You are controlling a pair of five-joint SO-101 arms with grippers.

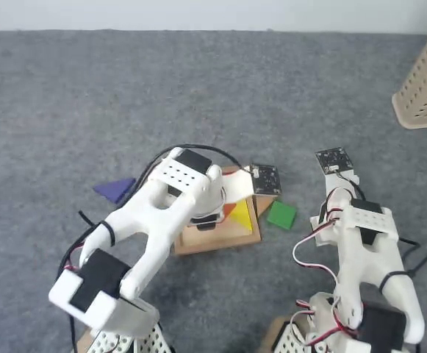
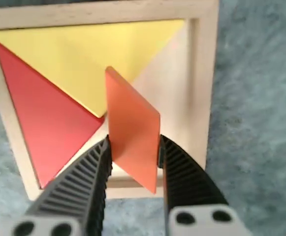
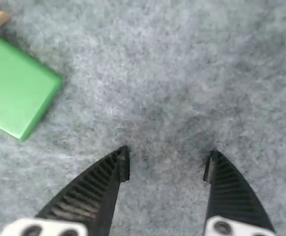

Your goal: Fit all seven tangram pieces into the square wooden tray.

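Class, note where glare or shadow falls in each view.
High view: even light, no hard shadows. Left wrist view: glare pales a corner of the yellow triangle and the wooden tray. Right wrist view: shadow darkens the carpet before the right hand.

Loose piece (image 1: 281,214) right of tray (image 1: 217,243)

Matt painted pieces, bare wood, rough grey cloth.
We see a square pale wooden tray (image 2: 204,73), unvarnished and faintly grained. The flat orange painted piece (image 2: 133,118), yellow triangle (image 2: 93,54), red triangle (image 2: 44,123) and green square block (image 3: 15,83) look smooth and matt. The grey table covering (image 3: 182,73) is coarse, fuzzy felt. The left gripper (image 2: 134,142) has ribbed matt black plastic fingers (image 2: 86,179). The white arm shells (image 1: 162,213) are smooth plastic.
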